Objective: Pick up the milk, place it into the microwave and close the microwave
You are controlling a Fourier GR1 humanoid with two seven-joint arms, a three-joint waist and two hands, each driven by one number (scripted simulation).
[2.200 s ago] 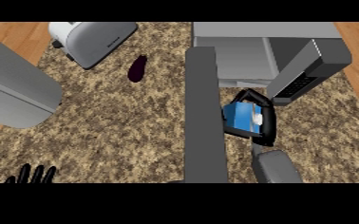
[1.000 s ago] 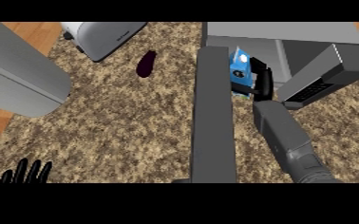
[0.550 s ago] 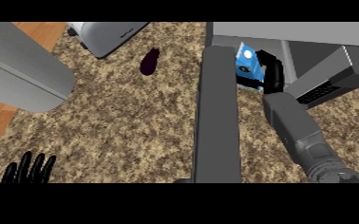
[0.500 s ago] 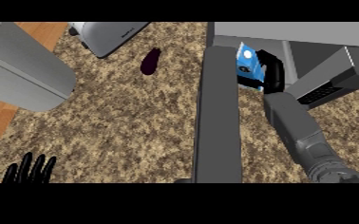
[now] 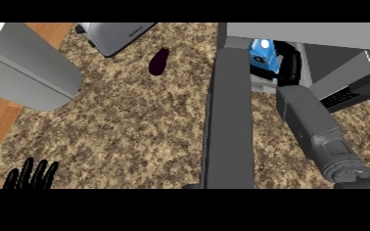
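- Right hand is seen curled round the milk. The blue carton is clamped against the hand's left side, and only part of the black hand is shown behind it.
- The milk is held at the mouth of the microwave, which lies just ahead of the hand. Whether the carton already rests on the floor inside cannot be told.
- The step in hand is judged to be the placing. The carton should be carried further in past the opening's edge, kept upright, and set down before the fingers are released.
- The open door stands just left of the hand and forearm. It should be cleared as the arm is drawn out, so that it can then be swung shut.
- Left hand is shown resting open, fingers up, far to the lower left of the right hand, with nothing held.
- An eggplant lies well to the hand's left, beyond the door and out of the path.
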